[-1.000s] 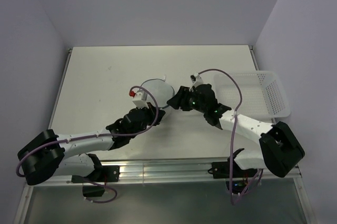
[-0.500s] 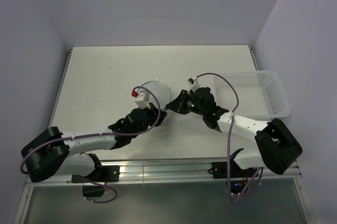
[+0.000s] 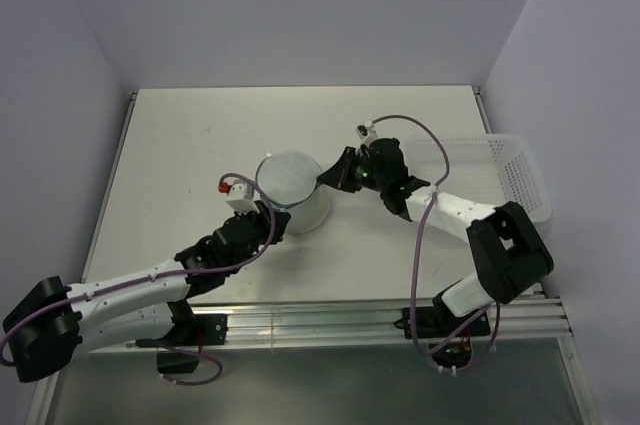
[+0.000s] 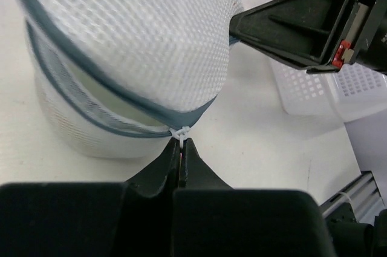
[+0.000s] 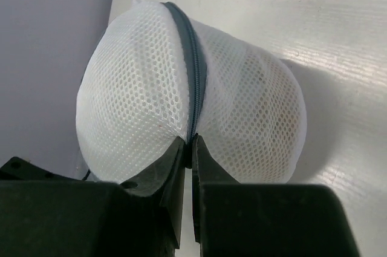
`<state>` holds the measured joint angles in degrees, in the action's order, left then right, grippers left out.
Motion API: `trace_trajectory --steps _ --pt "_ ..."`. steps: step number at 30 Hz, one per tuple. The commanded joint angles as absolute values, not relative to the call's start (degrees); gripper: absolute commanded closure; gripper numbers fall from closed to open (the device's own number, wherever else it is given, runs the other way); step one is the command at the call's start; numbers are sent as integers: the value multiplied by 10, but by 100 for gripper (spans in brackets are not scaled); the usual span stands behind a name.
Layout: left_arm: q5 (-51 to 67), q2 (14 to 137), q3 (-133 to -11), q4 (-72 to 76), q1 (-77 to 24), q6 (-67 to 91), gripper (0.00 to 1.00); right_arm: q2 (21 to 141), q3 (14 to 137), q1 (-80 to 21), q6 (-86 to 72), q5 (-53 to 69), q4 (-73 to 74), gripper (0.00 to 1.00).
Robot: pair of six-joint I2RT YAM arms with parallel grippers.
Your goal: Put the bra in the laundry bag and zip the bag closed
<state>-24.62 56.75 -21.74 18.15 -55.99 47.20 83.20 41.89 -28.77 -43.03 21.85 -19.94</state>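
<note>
Now: zipping step; no bra lies loose on the worktop [image 3: 180,145], so it is judged to be inside already, though the mesh hides it
Left claw [image 4: 180,148]: closed tight on the small white tab [image 4: 180,131] at the zip [image 5: 193,69], with nothing else in it
Bag [image 3: 290,190]: stands on the worktop between the two claws and is touched by both, its domed lid tilted over the base
Zip: in the left wrist view a gap shows between lid rim and base rim, left of the tab; in the right wrist view the two halves look joined
Right claw [image 5: 188,148]: pinched shut on the bag's seam at the zip, on the side away from the tab
Basket [image 3: 500,180]: at the right edge of the worktop, well apart from the bag
Next move: probably the left claw draws the tab round the rim along the open stretch while the right claw lets go of the seam; the pull should follow the curve
Risk: soft mesh may bunch or drag along with the tab
</note>
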Motion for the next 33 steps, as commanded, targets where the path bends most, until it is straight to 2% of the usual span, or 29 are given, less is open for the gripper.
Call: trace_trajectory --steps 1,4,5,7,8,9,10,12,13,16,21,24,25,33 --pt "-287 531 -200 131 -561 459 100 870 489 -269 -383 206 -192 97" --pt "-281 525 -196 147 -561 458 100 903 529 -272 -389 236 -192 93" --pt "-273 535 -199 163 -561 459 100 905 535 -272 -390 237 -193 88" --pt "-262 562 -210 184 -562 460 100 898 535 -280 -391 222 -179 73" --pt "-256 573 -214 209 -562 460 100 893 527 -283 -392 205 -174 55" --pt "-243 583 -223 224 -562 460 100 878 519 -285 -395 201 -171 46" --pt "-236 605 -228 236 -562 460 100 868 508 -285 -404 199 -176 31" --pt "-222 627 -248 263 -562 454 100 825 460 -289 -417 180 -187 22" --pt "-218 644 -253 270 -562 454 100 810 437 -297 -428 175 -211 14" --pt "-197 667 -268 294 -562 454 100 745 337 -320 -446 145 -242 6" --pt "-162 701 -283 313 -563 453 100 711 275 -337 -489 195 -314 9" --pt "-155 713 -281 316 -563 461 100 713 293 -352 -482 191 -302 22" --pt "-154 715 -281 318 -563 462 100 715 309 -355 -479 193 -301 30" --pt "-149 706 -272 321 -564 468 100 751 343 -367 -490 196 -312 42"
